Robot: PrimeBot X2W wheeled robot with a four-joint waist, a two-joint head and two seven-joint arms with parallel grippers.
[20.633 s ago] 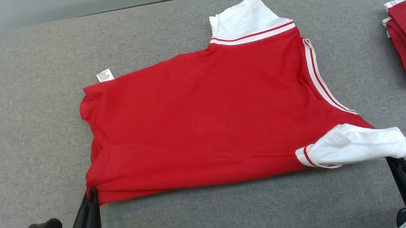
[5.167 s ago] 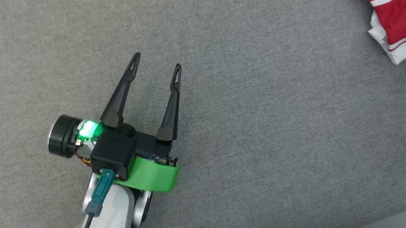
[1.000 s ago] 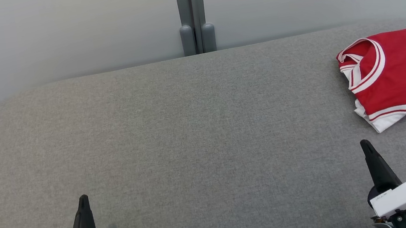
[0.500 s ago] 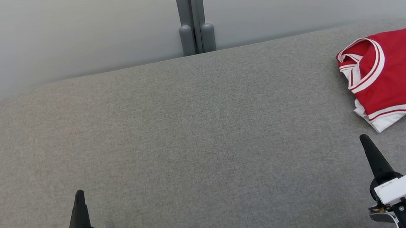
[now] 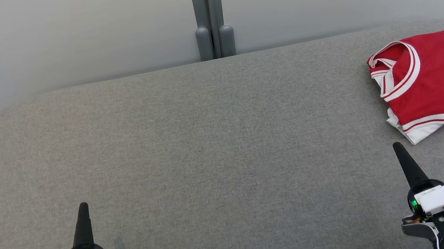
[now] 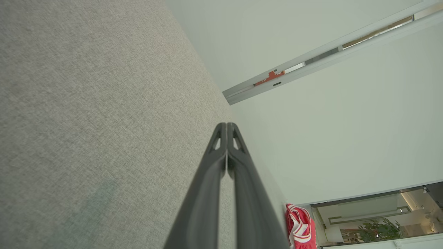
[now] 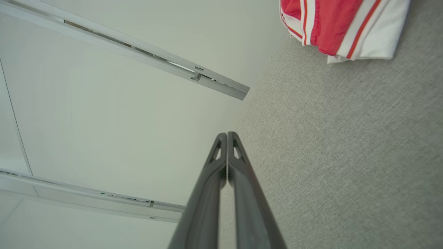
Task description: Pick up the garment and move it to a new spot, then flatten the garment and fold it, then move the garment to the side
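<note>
Near edge of table: left gripper clenched, empty. Right gripper likewise, near the hem but apart. Far right: garment folded, collar leftward, running off the view. Looks set aside, likely done. Best to park both arms low, clear of the hem.

A grey fabric-covered table stands before pale wall panels, perhaps frosted glass, split by a grey post.

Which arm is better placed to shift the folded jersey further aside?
Right. The right gripper sits close to the jersey; the left gripper is far across the table.
</note>
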